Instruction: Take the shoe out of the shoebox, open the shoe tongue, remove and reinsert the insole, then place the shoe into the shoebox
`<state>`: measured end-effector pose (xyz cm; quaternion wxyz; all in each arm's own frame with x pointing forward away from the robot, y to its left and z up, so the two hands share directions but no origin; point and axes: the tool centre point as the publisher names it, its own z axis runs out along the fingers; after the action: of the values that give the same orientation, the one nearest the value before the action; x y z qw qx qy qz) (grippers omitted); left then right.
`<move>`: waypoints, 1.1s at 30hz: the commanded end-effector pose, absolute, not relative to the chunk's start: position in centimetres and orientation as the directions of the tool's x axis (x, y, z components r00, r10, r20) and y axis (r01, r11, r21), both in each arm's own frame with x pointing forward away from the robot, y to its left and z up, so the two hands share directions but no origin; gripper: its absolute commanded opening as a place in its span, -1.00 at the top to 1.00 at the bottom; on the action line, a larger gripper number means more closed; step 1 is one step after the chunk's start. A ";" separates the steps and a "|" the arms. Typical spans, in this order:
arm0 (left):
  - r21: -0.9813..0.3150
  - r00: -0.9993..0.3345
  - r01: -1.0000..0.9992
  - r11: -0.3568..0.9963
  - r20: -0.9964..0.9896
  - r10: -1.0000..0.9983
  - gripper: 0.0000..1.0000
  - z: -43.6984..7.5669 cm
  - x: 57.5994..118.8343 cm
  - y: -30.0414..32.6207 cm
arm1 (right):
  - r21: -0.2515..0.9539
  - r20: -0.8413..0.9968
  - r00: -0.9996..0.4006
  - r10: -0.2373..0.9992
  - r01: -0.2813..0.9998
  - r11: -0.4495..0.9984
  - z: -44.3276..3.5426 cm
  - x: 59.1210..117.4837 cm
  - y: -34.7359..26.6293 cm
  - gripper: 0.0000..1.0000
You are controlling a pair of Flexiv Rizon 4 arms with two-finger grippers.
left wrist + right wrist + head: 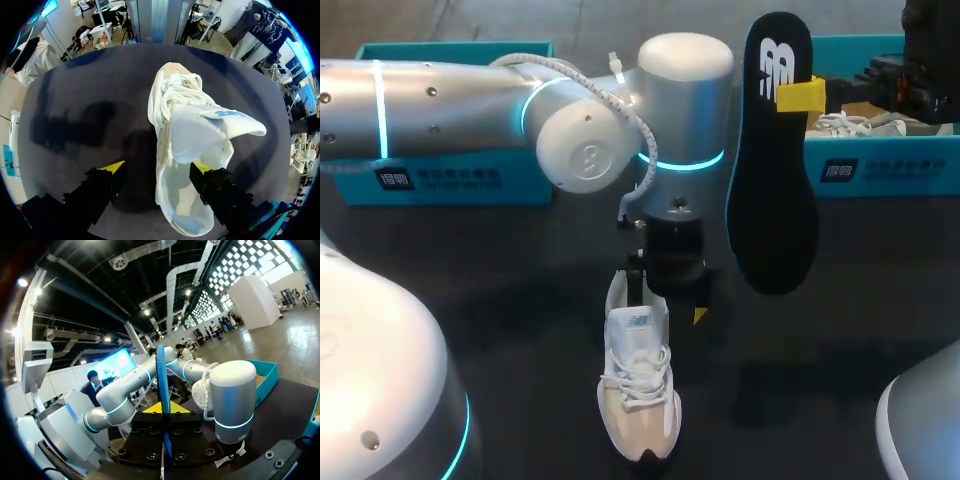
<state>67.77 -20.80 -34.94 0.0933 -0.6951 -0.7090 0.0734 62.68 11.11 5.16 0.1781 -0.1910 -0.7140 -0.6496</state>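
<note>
The shoe [638, 385] is out of its box and lies on the dark table [500, 300], toe toward the robot, with its tongue [215, 125] lifted back and the opening bare. The left gripper [157, 167] hangs over the heel with its jaws open: one finger is at the shoe's opening and the other stands apart from it. The insole [772, 170] is held upright in the air beside that arm, pinched edge-on in the closed jaws of the right gripper [163, 409]. Removal looks done, so reinsertion is the step in hand. The next move probably calls for tipping the insole toe-first into the opening while the left arm steadies the heel. Two teal shoeboxes [880, 165] wait at the table's far side.
</note>
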 end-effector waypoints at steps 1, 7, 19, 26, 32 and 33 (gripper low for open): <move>-0.229 -0.025 0.973 0.024 0.000 1.000 -0.69 -34.1 67.9 -20.0 | 0.859 0.503 -0.863 0.040 0.505 0.086 5.2 62.9 11.3 1.00; -0.227 -0.041 0.973 0.028 -0.052 0.998 -0.89 -33.4 68.1 -20.1 | 0.859 0.503 -0.863 0.040 0.505 0.086 5.2 62.9 11.3 1.00; -0.240 -0.109 0.969 0.062 -0.189 0.976 -1.00 -31.2 69.3 -20.0 | 0.859 0.503 -0.863 0.040 0.505 0.086 5.2 62.9 11.3 1.00; -0.245 -0.152 0.967 0.071 -0.333 0.930 -1.00 -28.9 70.3 -20.2 | 0.859 0.503 -0.863 0.040 0.505 0.086 5.2 62.9 11.3 1.00; -0.246 -0.176 0.967 0.067 -0.453 0.874 -1.00 -26.5 70.7 -19.8 | 0.859 0.503 -0.863 0.040 0.505 0.086 5.2 62.9 11.3 1.00; -0.243 -0.182 0.968 0.068 -0.486 0.855 -1.00 -26.0 70.8 -19.8 | 0.859 0.503 -0.863 0.040 0.505 0.086 5.2 62.9 11.3 1.00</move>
<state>71.18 -21.38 -26.99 -0.0449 -0.6486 -0.7291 0.2137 62.68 11.11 5.16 0.1781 -0.1910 -0.7140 -0.6496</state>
